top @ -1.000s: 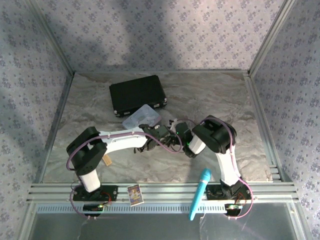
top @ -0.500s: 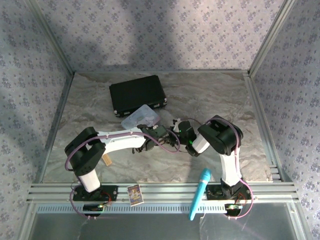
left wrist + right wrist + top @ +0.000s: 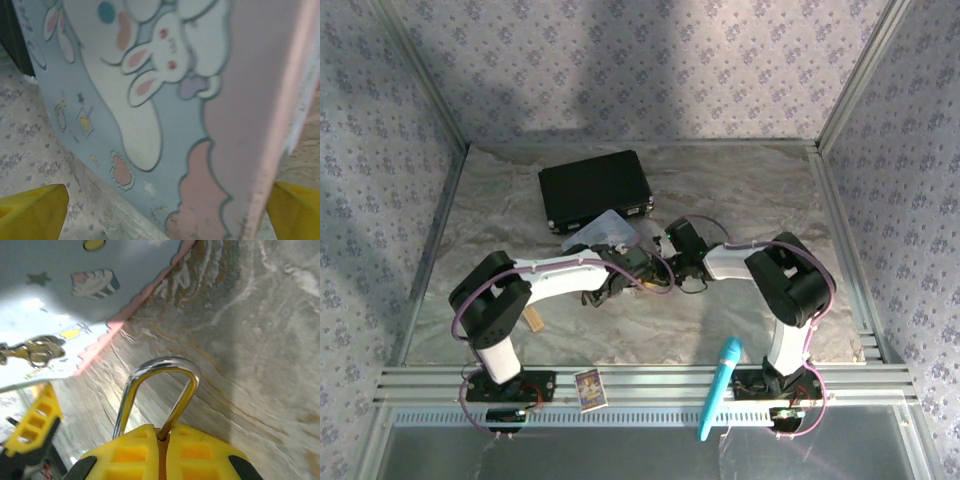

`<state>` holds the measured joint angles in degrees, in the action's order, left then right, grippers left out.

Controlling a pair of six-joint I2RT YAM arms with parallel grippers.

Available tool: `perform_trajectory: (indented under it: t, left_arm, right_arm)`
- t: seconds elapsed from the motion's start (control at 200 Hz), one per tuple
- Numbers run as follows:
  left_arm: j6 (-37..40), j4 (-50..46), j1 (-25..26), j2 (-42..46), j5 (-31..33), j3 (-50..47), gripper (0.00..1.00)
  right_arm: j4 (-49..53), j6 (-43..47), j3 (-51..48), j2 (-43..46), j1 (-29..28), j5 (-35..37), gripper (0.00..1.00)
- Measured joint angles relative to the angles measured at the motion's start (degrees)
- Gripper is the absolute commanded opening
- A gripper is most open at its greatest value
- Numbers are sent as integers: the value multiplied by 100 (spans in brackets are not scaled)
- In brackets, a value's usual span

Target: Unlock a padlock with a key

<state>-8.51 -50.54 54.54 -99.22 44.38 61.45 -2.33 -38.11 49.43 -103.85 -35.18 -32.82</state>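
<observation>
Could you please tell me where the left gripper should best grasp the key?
Probably by its head, since a key's shaft is usually too thin to pinch. No key can be made out, only a metal clasp on the pastel tin, so the open left gripper has no key to reach for yet.

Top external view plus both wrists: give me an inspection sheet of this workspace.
Surface: marbled grey table.
Job's things: padlock clamped in right gripper, shackle sticking out; no key made out.
Clutter: black case, blue microphone-like item, card, tan block.
Grippers: left gripper open, tin between its fingers; right gripper shut on padlock.
Cables: purple cables along left arm and right arm.
Surroundings: patterned walls, aluminium frame.
</observation>
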Motion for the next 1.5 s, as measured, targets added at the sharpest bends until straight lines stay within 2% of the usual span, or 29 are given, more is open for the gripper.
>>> perform_trajectory:
  t: [0.125, 0.3, 0.405, 0.625, 0.735, 0.874, 0.924, 0.944, 0.979, 0.999, 1.019, 1.144, 1.234, 1.364, 1.499]
  left_arm:
    - [-282, -103, -101, -9, 74, 2, 100]
    - [-577, -219, -304, -33, 245, 2, 100]
    - [-664, -216, -439, -28, 286, 0, 100]
    - [-811, -216, -811, 22, 367, -7, 100]
    - [-813, -197, -960, 127, 391, -42, 100]
    - [-813, -155, -1008, 216, 426, -103, 100]
    - [-811, -98, -1008, 330, 391, -164, 100]
    - [-811, -57, -999, 393, 361, -201, 100]
    - [-813, 26, -986, 575, 291, -291, 100]
    - [-800, 92, -977, 734, 229, -365, 100]
    - [-802, 168, -973, 901, 162, -450, 100]
    - [-748, 636, -872, 2422, -442, -1005, 100]
    - [-750, 1029, -881, 3333, -643, -1185, 100]
    - [-809, 1513, -975, 3941, -487, -1196, 100]
    - [-616, 2280, -1458, 4122, -369, -1335, 100]
  right_arm:
    - [1060, 649, 136, 170, 229, -2, 12]
    - [2201, 1344, 304, 306, 463, 188, 34]
    - [2726, 1615, 442, 398, 479, 437, 39]
    - [3501, 1862, 706, 435, 485, 988, 43]
    - [3746, 1910, 748, 533, 483, 1266, 49]
    - [3856, 1934, 669, 852, 485, 1469, 64]
    - [3849, 1895, 632, 1086, 483, 1565, 73]
    - [3845, 1941, 625, 1196, 483, 1633, 79]
    - [3836, 1941, 623, 1403, 483, 1751, 82]
    - [3823, 1899, 623, 1510, 485, 1808, 93]
    - [3810, 1939, 623, 1637, 485, 1897, 97]
    - [3705, 1952, 632, 2391, 570, 2549, 99]
    - [3451, 1952, 555, 2855, 721, 3049, 99]
    - [2929, 1976, 63, 3654, 1027, 3720, 99]
    - [2374, 2100, -448, 4264, 1659, 4299, 96]
